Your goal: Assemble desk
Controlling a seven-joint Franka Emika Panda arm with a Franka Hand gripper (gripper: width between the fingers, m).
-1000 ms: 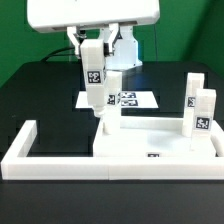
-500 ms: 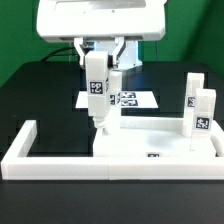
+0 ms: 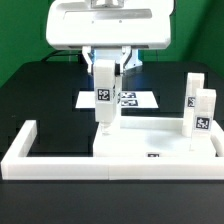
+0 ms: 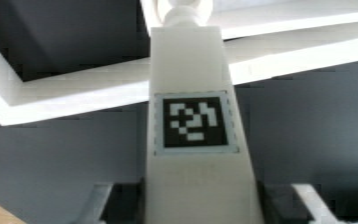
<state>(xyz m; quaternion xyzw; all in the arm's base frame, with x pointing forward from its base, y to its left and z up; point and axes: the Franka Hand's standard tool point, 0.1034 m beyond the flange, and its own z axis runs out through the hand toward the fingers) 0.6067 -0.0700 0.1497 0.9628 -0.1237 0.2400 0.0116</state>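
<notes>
The white desk tabletop lies flat inside the frame. My gripper is shut on a square white leg with a black-and-white tag, held upright. The leg's lower end is over the tabletop's near corner on the exterior view's left; I cannot tell whether it touches. Two more tagged legs stand upright at the tabletop's right end. In the wrist view the held leg fills the middle between my fingers, with the tabletop's rim beyond it.
The long white U-shaped frame surrounds the tabletop on the left, front and right. The marker board lies flat on the black table behind the held leg.
My gripper has moved toward the exterior view's right with the leg in it, and the leg's lower end now sits slightly lower over the tabletop corner.
</notes>
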